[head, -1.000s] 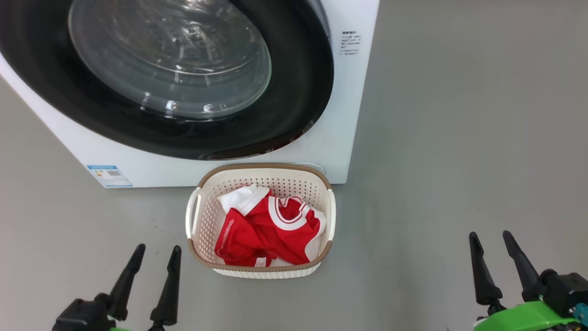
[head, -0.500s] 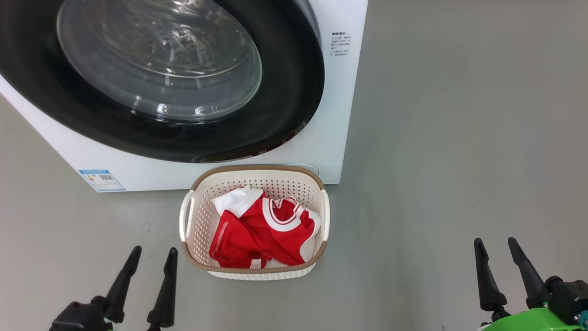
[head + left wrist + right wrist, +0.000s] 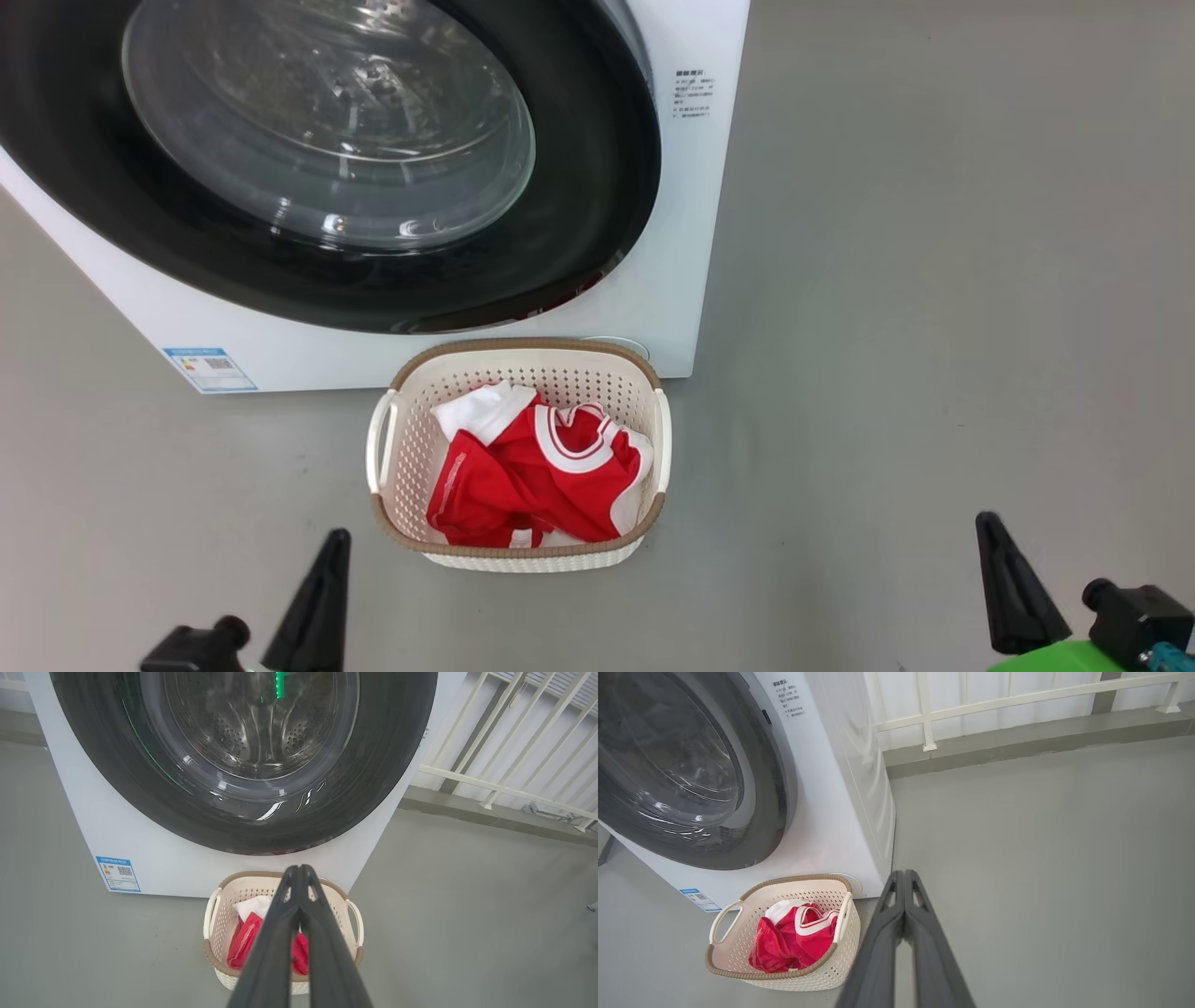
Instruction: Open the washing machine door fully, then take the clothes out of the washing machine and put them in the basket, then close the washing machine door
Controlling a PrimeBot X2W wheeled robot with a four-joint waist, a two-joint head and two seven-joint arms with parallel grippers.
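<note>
Seemingly last step, door closing, at finish. To do well: judge seal by rim; if doubtful, press black rim flat, never glass bowl; hold arms clear of basket.

- washing machine (image 3: pixel 691 233): big, white, blue label (image 3: pixel 210 370) at lower left corner
- door (image 3: pixel 579 187): glossy black rim, bulging clear window, looks flush on front; latch not tellable
- basket (image 3: pixel 523 347): cream, perforated, brown rim; on floor (image 3: pixel 934 373), against machine's front edge, near right corner
- clothes (image 3: pixel 523 476): red jerseys, white trim, white piece, heaped inside basket
- left gripper (image 3: pixel 298 872), right gripper (image 3: pixel 903 875): both clenched, empty
</note>
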